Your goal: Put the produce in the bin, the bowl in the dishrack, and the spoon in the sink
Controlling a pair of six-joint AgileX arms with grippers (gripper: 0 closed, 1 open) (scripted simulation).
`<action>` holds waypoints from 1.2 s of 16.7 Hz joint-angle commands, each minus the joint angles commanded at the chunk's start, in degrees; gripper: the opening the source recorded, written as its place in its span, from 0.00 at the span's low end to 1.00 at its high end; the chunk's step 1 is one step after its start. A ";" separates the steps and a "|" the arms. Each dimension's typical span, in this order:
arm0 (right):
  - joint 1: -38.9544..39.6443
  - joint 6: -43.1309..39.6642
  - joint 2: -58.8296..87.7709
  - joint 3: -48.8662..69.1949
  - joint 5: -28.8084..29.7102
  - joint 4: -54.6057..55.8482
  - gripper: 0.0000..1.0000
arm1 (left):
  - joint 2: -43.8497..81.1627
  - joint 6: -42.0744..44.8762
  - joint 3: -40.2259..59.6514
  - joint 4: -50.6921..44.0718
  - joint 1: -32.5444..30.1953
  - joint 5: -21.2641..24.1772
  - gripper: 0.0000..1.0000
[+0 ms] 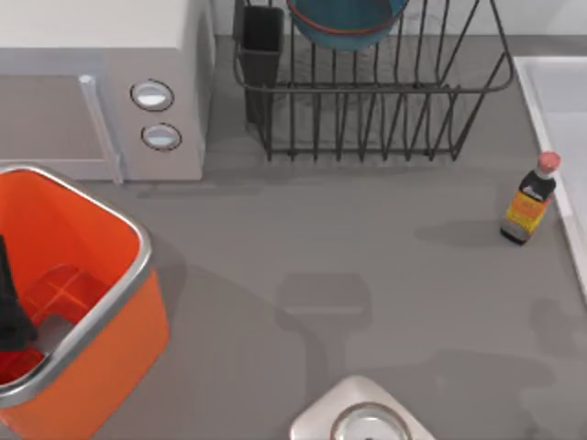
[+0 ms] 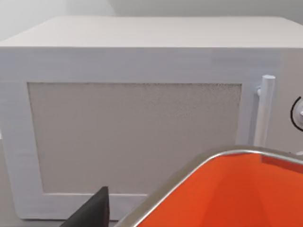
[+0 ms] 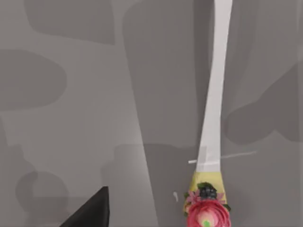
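Grey table (image 1: 367,229) takes up most of the top view; a big white microwave (image 1: 101,82) sits in the upper left; the orange bin (image 1: 110,312) with its silver rim fills the lower left, and my left arm (image 1: 9,307) hangs dark over its inside at the left edge; the dishrack (image 1: 367,110) stands at the top middle, with the blue bowl (image 1: 344,23) resting in it; the white sink (image 1: 559,101) runs along the right edge; a silver piece (image 1: 362,417) sits at the bottom middle; a small sauce bottle (image 1: 529,200) stands just beside the sink.

Left gripper (image 2: 92,210) is near the bin rim, facing the microwave; I cannot tell if it is spread or pressed together; right gripper (image 3: 92,213) hangs above the table near a long white strip (image 3: 215,94) with a pink flower end; I cannot tell its state either.
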 joint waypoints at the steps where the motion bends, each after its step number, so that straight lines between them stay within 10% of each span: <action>1: 0.00 0.00 0.00 0.00 0.00 0.00 1.00 | 0.00 0.00 0.00 0.00 0.00 0.00 1.00; 20: 0.10 0.32 13.96 -14.67 -0.02 28.63 1.00 | 0.00 0.00 0.00 0.00 0.00 0.00 1.00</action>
